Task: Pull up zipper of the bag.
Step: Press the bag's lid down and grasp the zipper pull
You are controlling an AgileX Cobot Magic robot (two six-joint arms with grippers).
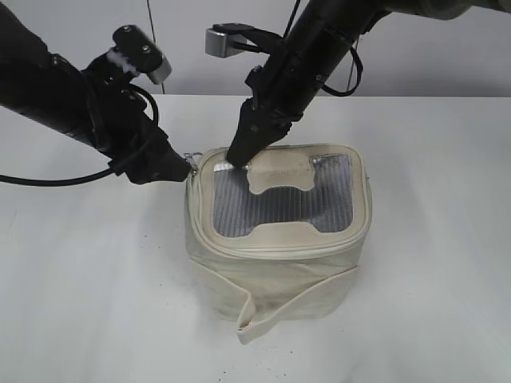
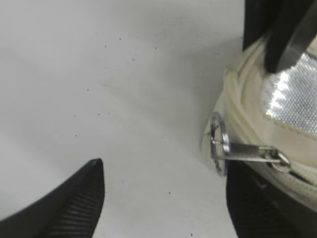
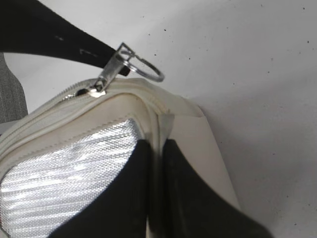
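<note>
I see my left gripper (image 2: 163, 198) wide open around the silver zipper (image 2: 242, 151) pull, holding nothing, while my closed right gripper (image 1: 239, 153) presses the bag (image 1: 279, 239) mid-counter (image 1: 80, 279).

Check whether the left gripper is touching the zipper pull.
Cannot tell. In the left wrist view the open left gripper straddles the zipper pull; one finger sits right beneath it, contact unclear.
</note>
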